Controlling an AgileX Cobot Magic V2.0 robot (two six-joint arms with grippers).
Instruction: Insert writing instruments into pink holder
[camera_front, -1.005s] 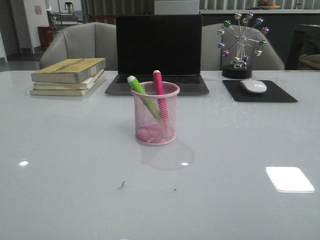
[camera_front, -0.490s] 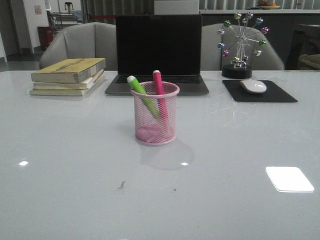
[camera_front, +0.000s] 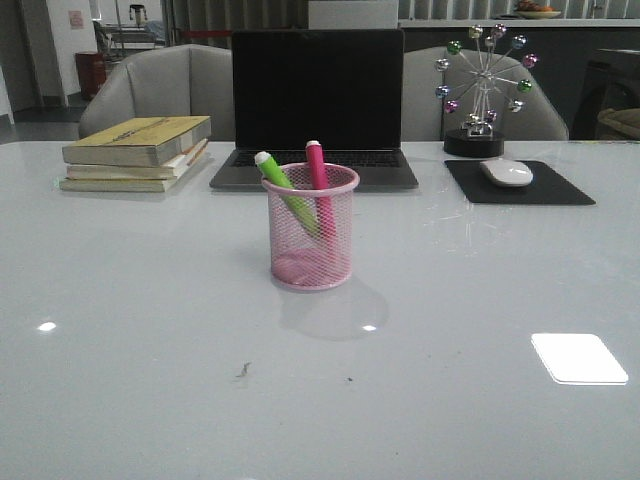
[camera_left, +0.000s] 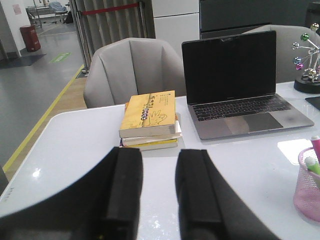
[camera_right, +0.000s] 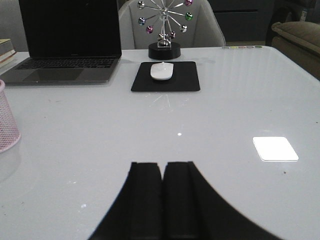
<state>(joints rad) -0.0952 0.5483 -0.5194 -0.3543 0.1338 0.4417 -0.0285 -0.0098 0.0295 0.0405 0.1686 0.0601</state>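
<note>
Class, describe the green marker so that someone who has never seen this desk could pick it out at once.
Find the open laptop at the back of the white table; just in front of it stands a pink mesh cup. Two markers stand inside; the green marker is the lime one leaning left, beside the more upright pink marker.

White table (camera_front: 140, 330) — holder (camera_front: 311, 228), laptop (camera_front: 315, 100), books (camera_front: 135, 152), apparently mousepad (camera_front: 518, 182).

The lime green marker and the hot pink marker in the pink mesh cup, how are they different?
The lime green marker leans strongly toward the left; the hot pink marker stands nearly upright. Green's cap tip sits lower, pink's higher. Both stand inside the pink wire-mesh cup with caps upward.
</note>
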